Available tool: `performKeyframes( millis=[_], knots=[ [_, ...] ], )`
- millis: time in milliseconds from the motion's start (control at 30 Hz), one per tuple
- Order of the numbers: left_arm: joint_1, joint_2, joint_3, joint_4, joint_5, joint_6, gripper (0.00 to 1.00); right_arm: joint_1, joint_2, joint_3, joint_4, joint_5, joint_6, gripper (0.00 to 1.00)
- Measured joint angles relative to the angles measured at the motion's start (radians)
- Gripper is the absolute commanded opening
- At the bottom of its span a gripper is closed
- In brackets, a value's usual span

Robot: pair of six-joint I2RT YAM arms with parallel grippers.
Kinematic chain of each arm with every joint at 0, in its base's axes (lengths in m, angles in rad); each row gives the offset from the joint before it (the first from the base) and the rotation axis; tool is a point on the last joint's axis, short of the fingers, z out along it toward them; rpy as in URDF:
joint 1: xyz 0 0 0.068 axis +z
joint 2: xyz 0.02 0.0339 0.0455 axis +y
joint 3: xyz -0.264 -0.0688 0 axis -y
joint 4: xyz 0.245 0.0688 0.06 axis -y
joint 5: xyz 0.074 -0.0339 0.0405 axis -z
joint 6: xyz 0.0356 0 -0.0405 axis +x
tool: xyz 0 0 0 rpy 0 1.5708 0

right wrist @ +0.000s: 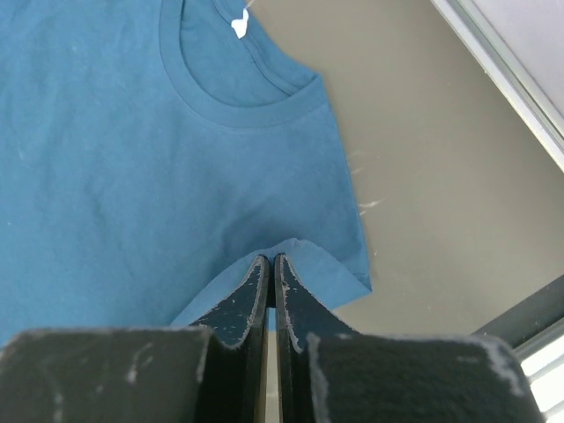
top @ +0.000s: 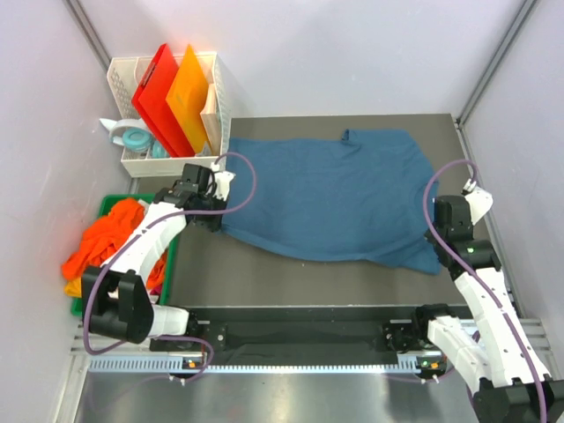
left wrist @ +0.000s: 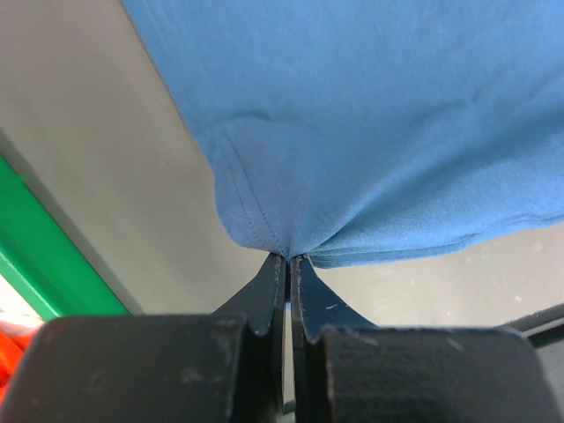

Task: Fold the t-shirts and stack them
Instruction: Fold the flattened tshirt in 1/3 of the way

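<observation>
A teal-blue t-shirt [top: 335,198] lay spread across the worktop [top: 291,282]. The left fingers [left wrist: 264,300] and right fingers [right wrist: 242,304] each clamped one end.

We find no legible text, brand, number or sign in any view. The small white tag [right wrist: 238,25] inside the collar of the teal t-shirt [right wrist: 106,159], upper centre of the right wrist view, is too small to read.
</observation>
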Motion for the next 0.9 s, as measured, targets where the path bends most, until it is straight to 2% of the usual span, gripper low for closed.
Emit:
performKeyframes(
  millis=[267, 433, 633, 900],
  knots=[
    [0.000, -0.016, -0.061, 0.014, -0.002, -0.012, 0.00, 0.004, 0.044, 0.000, 0.003, 0.009, 0.005, 0.00],
    [0.000, 0.000, -0.080, 0.078, -0.037, -0.034, 0.00, 0.004, 0.157, 0.001, 0.075, 0.015, -0.021, 0.00],
    [0.000, 0.132, -0.063, 0.173, -0.086, -0.055, 0.00, 0.004, 0.320, 0.040, 0.160, 0.022, -0.064, 0.00],
    [0.000, 0.270, 0.035, 0.230, -0.124, -0.079, 0.00, 0.004, 0.474, 0.136, 0.263, 0.028, -0.110, 0.00]
  ],
)
